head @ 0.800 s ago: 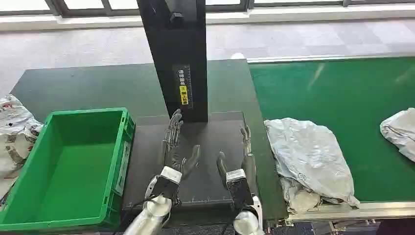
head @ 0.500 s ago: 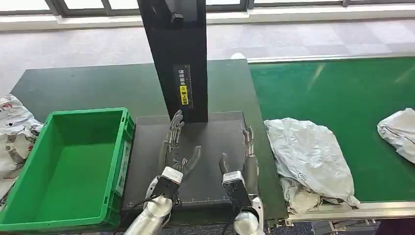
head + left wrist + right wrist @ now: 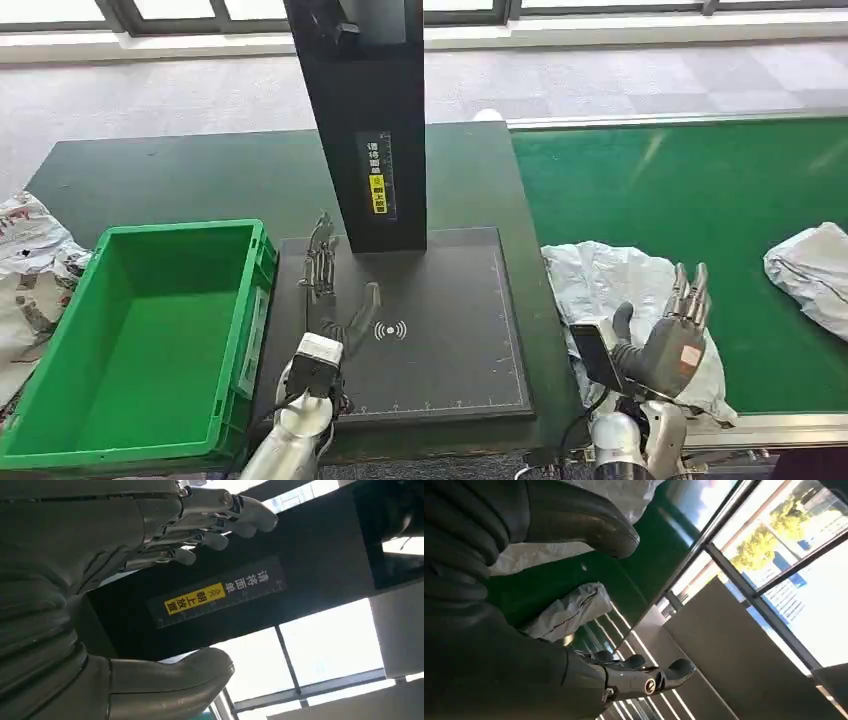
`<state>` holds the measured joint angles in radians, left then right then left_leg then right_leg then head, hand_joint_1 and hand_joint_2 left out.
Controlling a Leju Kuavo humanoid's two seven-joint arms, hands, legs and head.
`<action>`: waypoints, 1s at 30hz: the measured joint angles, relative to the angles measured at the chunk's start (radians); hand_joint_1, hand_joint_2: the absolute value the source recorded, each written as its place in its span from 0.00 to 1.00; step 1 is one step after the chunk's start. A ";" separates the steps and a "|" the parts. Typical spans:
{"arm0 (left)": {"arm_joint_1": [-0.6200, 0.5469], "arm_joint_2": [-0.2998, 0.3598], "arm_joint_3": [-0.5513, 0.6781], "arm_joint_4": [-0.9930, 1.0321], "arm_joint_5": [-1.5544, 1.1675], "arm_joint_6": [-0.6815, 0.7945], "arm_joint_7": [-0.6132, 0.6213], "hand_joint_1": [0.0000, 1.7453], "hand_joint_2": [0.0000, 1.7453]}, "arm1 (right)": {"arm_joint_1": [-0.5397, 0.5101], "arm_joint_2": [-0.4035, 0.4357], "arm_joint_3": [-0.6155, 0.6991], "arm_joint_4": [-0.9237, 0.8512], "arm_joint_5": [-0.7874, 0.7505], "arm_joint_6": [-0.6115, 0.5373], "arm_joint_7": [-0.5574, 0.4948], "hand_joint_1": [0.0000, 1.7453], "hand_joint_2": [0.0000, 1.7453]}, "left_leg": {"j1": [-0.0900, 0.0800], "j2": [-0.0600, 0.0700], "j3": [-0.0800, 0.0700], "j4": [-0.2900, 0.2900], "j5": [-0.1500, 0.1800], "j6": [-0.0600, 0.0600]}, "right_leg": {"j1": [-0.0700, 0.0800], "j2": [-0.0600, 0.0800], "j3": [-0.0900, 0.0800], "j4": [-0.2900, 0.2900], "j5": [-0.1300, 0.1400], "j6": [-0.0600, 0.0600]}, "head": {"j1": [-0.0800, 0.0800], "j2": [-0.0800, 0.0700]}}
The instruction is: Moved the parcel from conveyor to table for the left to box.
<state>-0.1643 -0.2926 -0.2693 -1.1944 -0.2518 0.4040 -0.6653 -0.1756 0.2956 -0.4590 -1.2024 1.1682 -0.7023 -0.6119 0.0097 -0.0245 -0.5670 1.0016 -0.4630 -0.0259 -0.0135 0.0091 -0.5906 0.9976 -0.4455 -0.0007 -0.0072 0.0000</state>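
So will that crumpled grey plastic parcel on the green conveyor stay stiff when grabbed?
Probably not. The crumpled grey plastic parcel looks wrinkled and slack, so it likely sags. Its film looks glossy, perhaps slippery. The open right hand hovers above it.

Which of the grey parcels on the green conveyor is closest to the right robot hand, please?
The large crumpled grey parcel at the conveyor's near-left end, directly beneath the right robot hand; the other grey parcel lies far off at the picture's right edge.
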 measured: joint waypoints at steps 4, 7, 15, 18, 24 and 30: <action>0.009 0.000 0.011 -0.031 -0.002 0.000 0.003 0.00 1.00 | -0.057 0.017 -0.117 0.040 0.094 0.001 0.040 0.00 1.00 | 0.000 0.000 0.000 0.000 0.000 0.000 | 0.000 0.000 0.000 0.000 0.000 0.000 | 0.000 0.000; 0.026 0.001 0.021 -0.053 -0.011 0.000 0.010 0.00 1.00 | -0.087 0.021 -0.160 0.079 0.142 0.002 0.067 0.00 1.00 | 0.000 0.001 0.000 0.000 0.000 0.000 | 0.000 0.001 0.000 0.000 0.000 0.000 | 0.000 0.000; 0.044 0.005 0.029 -0.097 -0.029 -0.003 0.033 0.00 1.00 | -0.123 0.023 -0.209 0.236 0.223 0.002 0.265 0.00 1.00 | 0.000 0.000 0.000 0.000 0.000 0.000 | 0.000 0.001 0.000 0.000 0.000 0.000 | 0.000 0.000; 0.045 0.005 0.031 -0.102 -0.031 -0.003 0.034 0.00 1.00 | -0.146 0.005 -0.209 0.317 0.244 0.003 0.329 0.00 1.00 | 0.000 0.001 0.000 0.000 0.000 0.000 | 0.000 0.001 0.000 0.000 0.000 0.000 | 0.000 0.000; 0.049 0.005 0.041 -0.106 -0.036 -0.009 0.036 0.00 1.00 | -0.182 -0.052 -0.196 0.519 0.295 0.076 0.522 0.00 1.00 | 0.000 0.000 0.001 0.000 0.000 0.000 | 0.000 0.000 0.001 0.000 0.000 0.000 | 0.000 0.000; 0.053 0.005 0.043 -0.118 -0.048 -0.011 0.054 0.00 1.00 | -0.208 -0.088 -0.170 0.627 0.323 0.158 0.644 1.00 1.00 | 0.000 0.000 0.001 0.000 0.000 0.000 | 0.001 0.000 0.001 0.000 0.000 0.000 | 0.000 0.000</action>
<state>-0.1113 -0.2876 -0.2262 -1.3127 -0.3002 0.3933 -0.6115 -0.3833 0.2072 -0.6287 -0.5749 1.4912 -0.5448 0.0325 0.0101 -0.0246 -0.5658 1.0016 -0.4626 -0.0257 -0.0128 0.0094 -0.5893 0.9977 -0.4454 -0.0005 -0.0069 0.0000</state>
